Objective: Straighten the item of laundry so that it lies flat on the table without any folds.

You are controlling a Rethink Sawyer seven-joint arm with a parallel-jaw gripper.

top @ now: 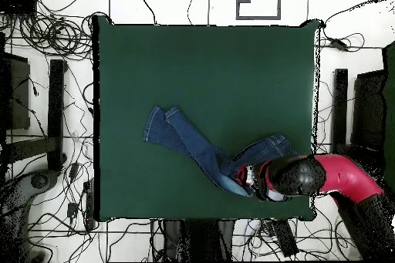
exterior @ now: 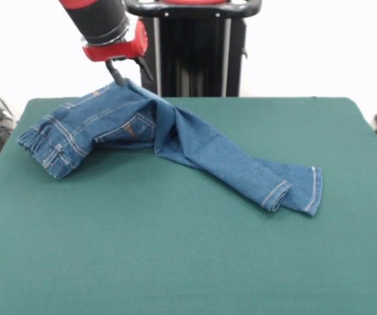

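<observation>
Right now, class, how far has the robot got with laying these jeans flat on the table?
Done: little; most of the jeans rest on the green table, one hem curled over. In hand: the gripper is at a raised peak of the jeans near the waist; its jaws are open, but whether it is pinching the cloth is hard to read. Left: the waist end is bunched and the legs overlap, so all folds remain.

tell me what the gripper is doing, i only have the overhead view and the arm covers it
Observer: In the front view the gripper is open at a raised peak of cloth.
Operator: are the legs spread flat
Observer: No, the legs lie together, and one hem is rolled up.
Operator: and the waist end
Observer: It is folded over on itself, with a back pocket showing on the sloped cloth below the gripper.
</observation>
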